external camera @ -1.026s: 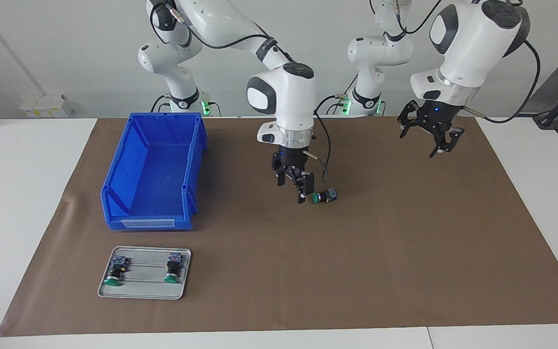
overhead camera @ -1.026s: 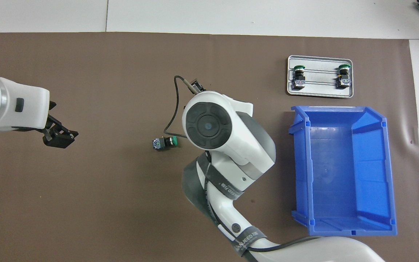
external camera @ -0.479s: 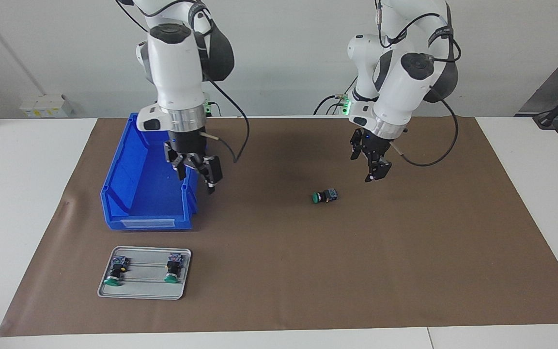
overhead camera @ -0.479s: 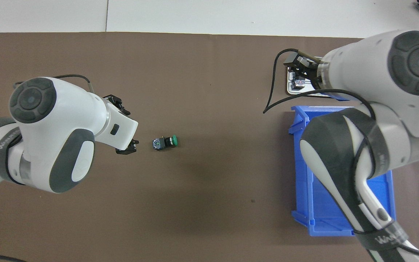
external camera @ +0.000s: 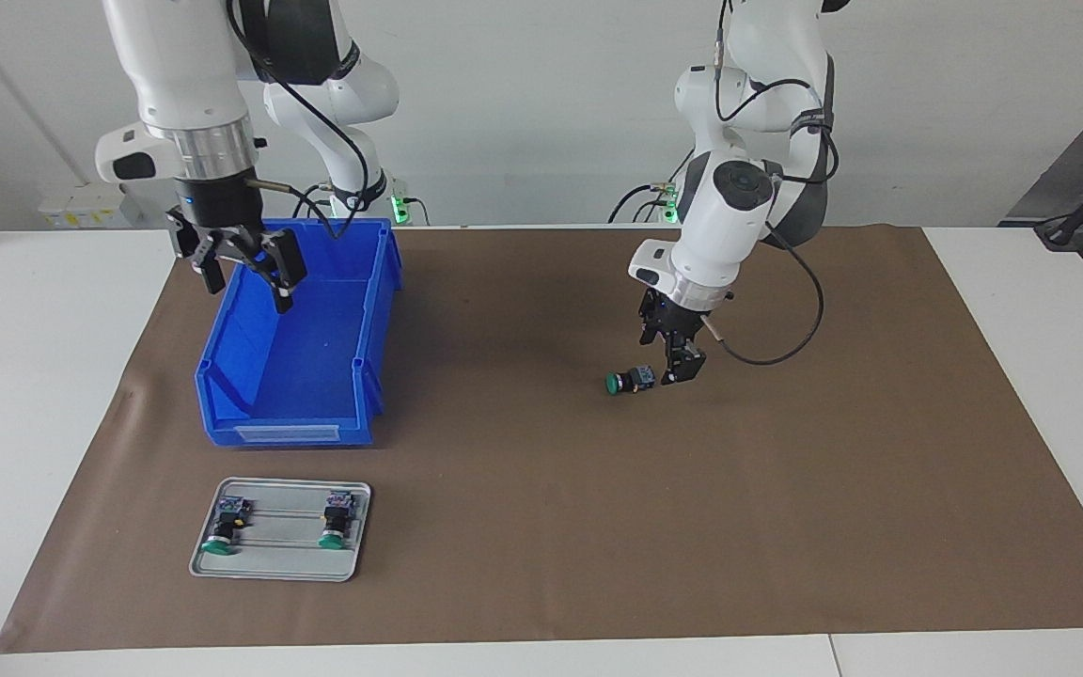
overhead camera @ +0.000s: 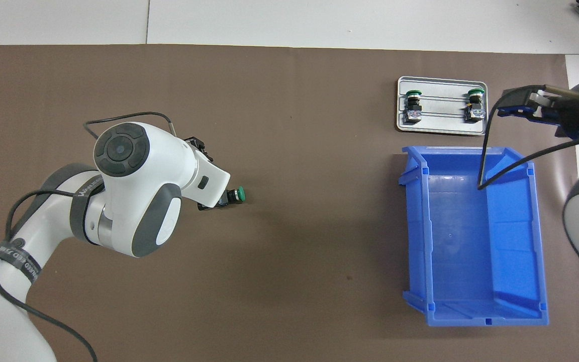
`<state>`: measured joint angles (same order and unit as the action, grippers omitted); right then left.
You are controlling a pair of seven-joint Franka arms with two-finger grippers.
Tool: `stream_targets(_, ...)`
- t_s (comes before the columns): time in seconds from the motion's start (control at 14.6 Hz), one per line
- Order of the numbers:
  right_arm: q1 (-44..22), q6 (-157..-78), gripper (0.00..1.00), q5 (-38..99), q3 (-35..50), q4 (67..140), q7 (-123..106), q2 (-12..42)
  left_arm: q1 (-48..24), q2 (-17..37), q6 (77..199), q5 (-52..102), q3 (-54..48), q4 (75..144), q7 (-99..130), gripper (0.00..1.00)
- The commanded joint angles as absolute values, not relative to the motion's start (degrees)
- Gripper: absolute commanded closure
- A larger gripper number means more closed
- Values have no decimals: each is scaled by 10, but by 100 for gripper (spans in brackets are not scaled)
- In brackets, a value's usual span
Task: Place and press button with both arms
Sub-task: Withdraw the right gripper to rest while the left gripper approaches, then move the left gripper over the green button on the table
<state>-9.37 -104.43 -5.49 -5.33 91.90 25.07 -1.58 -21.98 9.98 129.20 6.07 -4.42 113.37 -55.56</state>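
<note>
Button (external camera: 629, 380) position settles the coming move: the green-capped push-button lies on its side on the brown mat (external camera: 786, 489) near the middle of the counter, its long axis running along the counter's length — cap toward the right arm's end, blue-grey terminal block toward the left arm's end. The left hand (external camera: 678, 367) hangs low just beside that terminal block, close enough in the facing view that I cannot tell whether a fingertip touches it. Its fingers are parted; nothing is held between them. From overhead, the left arm's wrist covers the block end and only the cap (overhead camera: 239, 191) shows clear.

The right hand (external camera: 248, 268) is well apart, raised over the blue bin (external camera: 316, 376) at the right arm's end, fingers spread and empty. That arm is moving away.

So the left arm is far the nearer, and it comes at the button end-on from the block side. Judging from this, a grasp across the black body would need the fingers astride the axis, not along it. Two more buttons lie on the grey tray (external camera: 212, 567) farther from the robots than the bin.
</note>
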Motion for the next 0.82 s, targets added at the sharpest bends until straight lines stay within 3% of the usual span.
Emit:
stream_targets(0.0, -68, -988, 0, -49, -51, 907, 173, -48, -253, 133, 1336, 68, -33, 1139, -527, 16)
stream_targets(0.14, -49, -899, 0, -48, -54, 864, 92, -35, -261, 158, 1355, 68, -33, 1135, -512, 16)
stream_targets(0.27, -30, -862, 0, -36, -54, 868, 66, -33, -272, 172, 1369, 68, -33, 1138, -500, 16)
stream_targets(0.75, -33, -904, 0, -27, -50, 910, 42, -32, -288, 184, 1375, 67, -31, 1148, -479, 19)
